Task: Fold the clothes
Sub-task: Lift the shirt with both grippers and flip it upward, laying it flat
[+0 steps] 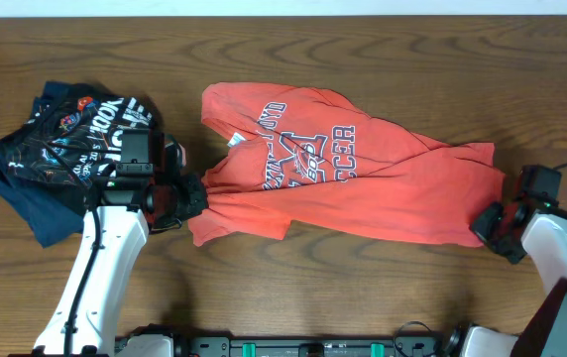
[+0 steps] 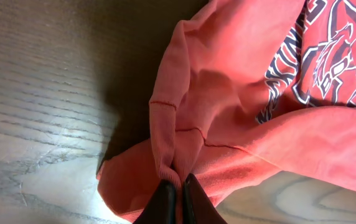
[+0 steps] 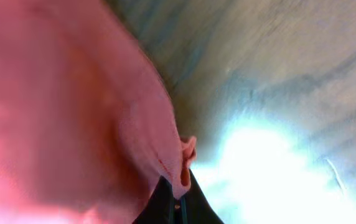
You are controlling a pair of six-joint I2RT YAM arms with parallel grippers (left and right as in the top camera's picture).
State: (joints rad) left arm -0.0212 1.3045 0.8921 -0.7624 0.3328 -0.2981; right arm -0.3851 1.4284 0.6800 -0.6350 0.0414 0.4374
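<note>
Grip, left: left gripper (image 1: 196, 195) is pinched shut on a bunched seam edge of the T-shirt (image 1: 363, 188), at the shirt end nearest the dark garment pile (image 1: 65, 149). The left wrist view shows cloth caught between the fingertips.
Grip, right: right gripper (image 1: 487, 220) is clamped on a small fold of the shirt's edge at the end farthest from the dark garment pile. The right wrist view is blurred, but cloth sits in the pinch.
Shirt position: on the table (image 1: 383, 40), just beside the dark garment pile, with the left gripper between the two.
Long axis: runs straight away from the dark garment pile, from one gripper to the other.
Key relation: one gripper holds each end of that axis. The body of the shirt lies between them and beyond them, on the far side from the arm bases.
Nearer arm: neither, since each arm has its own end.
Shirt state: rumpled, lettering face up, the far pile-side corner humped and one flap lapped over the chest.
Next move, judged: lift or pull both ends together to flatten the shirt before any fold.
Risk, judged: both pinches are thin, so a corner could slip out.
</note>
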